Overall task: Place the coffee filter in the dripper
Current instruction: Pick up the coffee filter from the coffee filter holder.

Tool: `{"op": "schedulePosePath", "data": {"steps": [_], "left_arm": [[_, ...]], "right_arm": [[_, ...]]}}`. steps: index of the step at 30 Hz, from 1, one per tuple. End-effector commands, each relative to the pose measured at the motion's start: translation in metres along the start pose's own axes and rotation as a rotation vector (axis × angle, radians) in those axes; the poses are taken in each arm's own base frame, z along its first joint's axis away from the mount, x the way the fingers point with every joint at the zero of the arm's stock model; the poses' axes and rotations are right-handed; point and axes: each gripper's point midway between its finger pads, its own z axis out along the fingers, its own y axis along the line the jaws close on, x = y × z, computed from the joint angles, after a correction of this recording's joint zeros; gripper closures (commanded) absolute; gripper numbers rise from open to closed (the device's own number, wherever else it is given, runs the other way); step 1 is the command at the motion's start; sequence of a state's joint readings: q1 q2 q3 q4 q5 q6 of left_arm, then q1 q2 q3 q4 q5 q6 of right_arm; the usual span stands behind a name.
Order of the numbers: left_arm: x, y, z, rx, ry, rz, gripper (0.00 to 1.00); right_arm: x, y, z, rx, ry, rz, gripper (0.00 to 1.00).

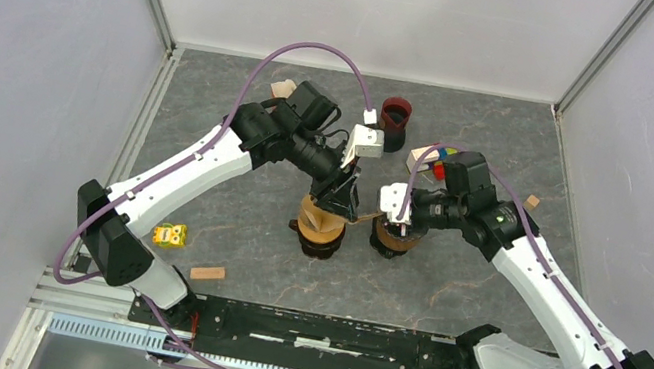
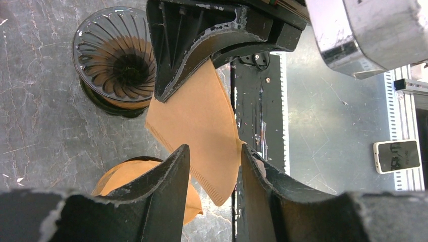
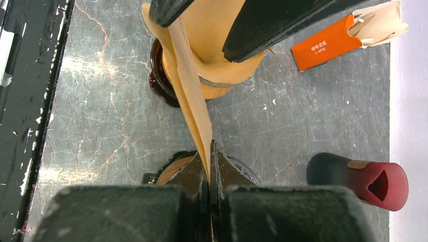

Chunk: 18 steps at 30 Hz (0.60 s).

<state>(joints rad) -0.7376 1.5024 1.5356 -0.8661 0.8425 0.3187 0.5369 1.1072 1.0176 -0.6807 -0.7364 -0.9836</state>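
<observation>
Both on coffee filter: R gripper clamped shut, L gripper half-open astride it.

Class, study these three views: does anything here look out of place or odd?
The coffee filter hangs flat in mid-air, pinched along one edge by the right gripper, while the glass dripper holds no filter.

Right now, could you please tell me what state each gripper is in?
Left gripper: open, its jaws either side of the coffee filter.
Right gripper: shut on the coffee filter's edge.
</observation>
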Motion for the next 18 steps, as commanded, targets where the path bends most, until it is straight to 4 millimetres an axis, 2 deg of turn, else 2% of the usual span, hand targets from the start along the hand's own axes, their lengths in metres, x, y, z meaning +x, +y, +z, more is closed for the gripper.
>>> {"op": "schedulePosePath", "data": {"steps": [1,18], "left_arm": [[-0.0070,0.0003,0.0004,-0.005,-0.014,0.070,0.51],[-0.0071,0.0091,0.0024,-0.042,-0.010,0.068,0.51]], "right_arm": [[-0.0138,-0.0079,-0.0050,0.013,-0.016,-0.008,1.00],[-0.0125,-0.0078,-0.0043,0.011,-0.010,0.019,1.00]]}}
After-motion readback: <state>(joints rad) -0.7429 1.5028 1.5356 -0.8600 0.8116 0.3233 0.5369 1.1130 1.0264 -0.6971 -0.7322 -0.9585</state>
